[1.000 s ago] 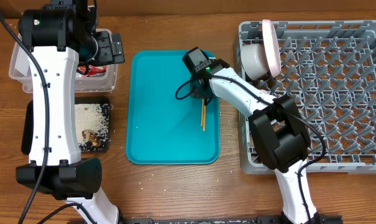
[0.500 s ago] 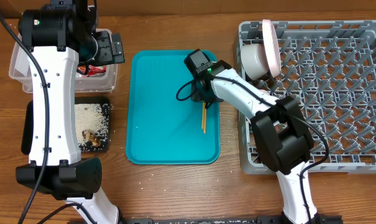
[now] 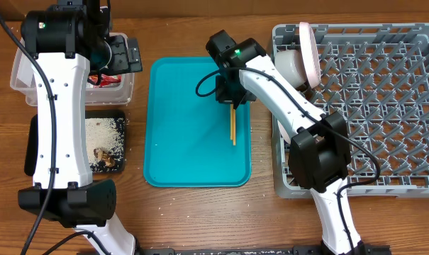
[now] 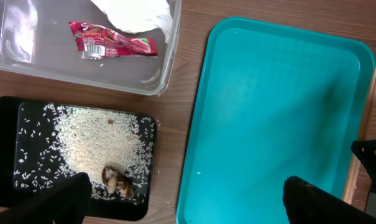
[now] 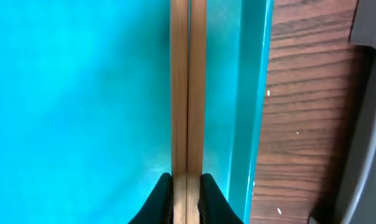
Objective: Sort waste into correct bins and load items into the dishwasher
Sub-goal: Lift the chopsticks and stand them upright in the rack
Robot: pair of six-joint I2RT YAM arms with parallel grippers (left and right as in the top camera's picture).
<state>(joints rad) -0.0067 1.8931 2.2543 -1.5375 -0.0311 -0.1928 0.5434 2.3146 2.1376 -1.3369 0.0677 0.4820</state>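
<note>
My right gripper (image 3: 229, 98) (image 5: 186, 194) is shut on the two wooden chopsticks (image 3: 232, 126) (image 5: 188, 87), which lie side by side between its fingers. They run along the right side of the teal tray (image 3: 189, 142). Whether their free ends touch the tray I cannot tell. My left gripper (image 3: 116, 60) (image 4: 188, 208) hangs open and empty above the clear tub (image 4: 169, 62), which holds the red wrapper (image 4: 113, 45) and white tissue (image 4: 138, 12). The black tray (image 4: 4, 155) carries rice (image 4: 94, 140) and brown scraps (image 4: 117, 182). In the grey rack (image 3: 370, 106), a pink plate (image 3: 310, 49) stands upright beside a white bowl (image 3: 291, 67).
The teal tray's raised right rim (image 5: 253, 93) runs just beside the chopsticks. A strip of wooden table (image 5: 306, 106) separates it from the rack's corner (image 5: 369, 31). The left arm's white links (image 3: 54, 120) cover part of the tub and black tray from above.
My right gripper has shut on the chopsticks, and its arm has risen and shifted toward the tray's far edge. The left arm has not moved.
</note>
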